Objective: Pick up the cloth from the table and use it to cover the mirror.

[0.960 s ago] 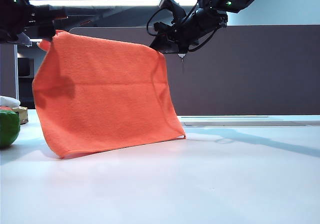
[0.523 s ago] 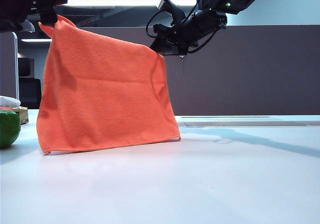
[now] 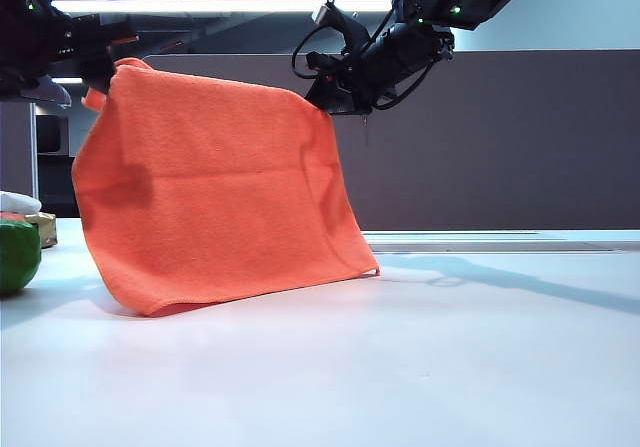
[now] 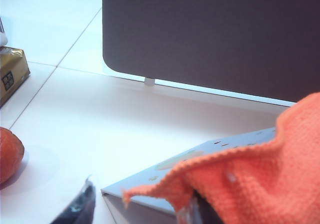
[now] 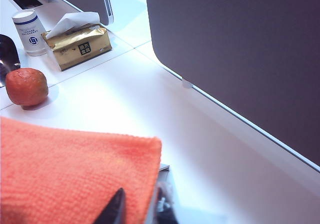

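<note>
Both grippers, left gripper (image 3: 100,62) & right gripper (image 3: 325,97), at cloth (image 3: 220,197) top corners.

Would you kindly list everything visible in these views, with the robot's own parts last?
cloth: one, orange, draped upright, lower edge touching the table.
mirror: one, grey edge showing under the cloth.
table: one, white.
partition wall: one, dark brown, behind the table.
round fruit-like thing: one, orange-red on this side, green in the exterior view, near the tissue pack.
tissue pack: one, gold.
cup: one, white and blue, beside the tissue pack.
left pincer: at the cloth's upper left corner.
right pincer: at the cloth's upper right corner.
</note>
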`<state>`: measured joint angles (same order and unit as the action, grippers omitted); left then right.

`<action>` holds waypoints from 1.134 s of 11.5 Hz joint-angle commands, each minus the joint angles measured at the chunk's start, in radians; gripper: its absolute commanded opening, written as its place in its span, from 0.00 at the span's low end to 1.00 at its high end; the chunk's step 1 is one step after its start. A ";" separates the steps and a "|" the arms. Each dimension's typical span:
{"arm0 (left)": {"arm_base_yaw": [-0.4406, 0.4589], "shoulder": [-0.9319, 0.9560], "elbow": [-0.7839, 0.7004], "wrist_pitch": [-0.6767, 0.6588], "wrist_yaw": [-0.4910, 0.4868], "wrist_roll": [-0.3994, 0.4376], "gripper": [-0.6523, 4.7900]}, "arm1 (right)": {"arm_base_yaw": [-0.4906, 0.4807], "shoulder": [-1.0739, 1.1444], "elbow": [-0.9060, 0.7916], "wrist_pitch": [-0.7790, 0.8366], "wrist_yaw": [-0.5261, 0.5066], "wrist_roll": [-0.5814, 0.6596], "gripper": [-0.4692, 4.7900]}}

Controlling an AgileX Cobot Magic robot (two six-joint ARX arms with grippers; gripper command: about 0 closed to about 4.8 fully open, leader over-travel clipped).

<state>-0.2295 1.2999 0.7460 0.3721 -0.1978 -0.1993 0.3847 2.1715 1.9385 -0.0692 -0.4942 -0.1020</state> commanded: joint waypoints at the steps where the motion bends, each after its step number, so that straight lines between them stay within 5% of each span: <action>1: 0.000 -0.002 0.004 0.006 0.004 0.002 0.57 | 0.002 -0.002 0.007 0.009 -0.005 0.000 0.08; 6: 0.000 -0.041 0.004 0.154 -0.009 0.008 0.57 | 0.002 -0.001 0.007 -0.009 0.025 -0.005 0.08; 7: 0.001 -0.061 0.004 0.160 -0.088 0.033 0.57 | 0.002 -0.001 0.007 -0.009 0.025 -0.005 0.08; 11: 0.000 -0.061 0.004 0.018 -0.081 0.050 0.57 | 0.000 -0.002 0.007 0.027 0.024 -0.006 0.08; 13: 0.000 -0.061 0.004 0.020 -0.051 0.049 0.57 | 0.000 -0.002 0.007 0.042 0.020 -0.002 0.17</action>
<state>-0.2291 1.2430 0.7460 0.3813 -0.2646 -0.1535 0.3847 2.1719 1.9396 -0.0525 -0.4709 -0.1055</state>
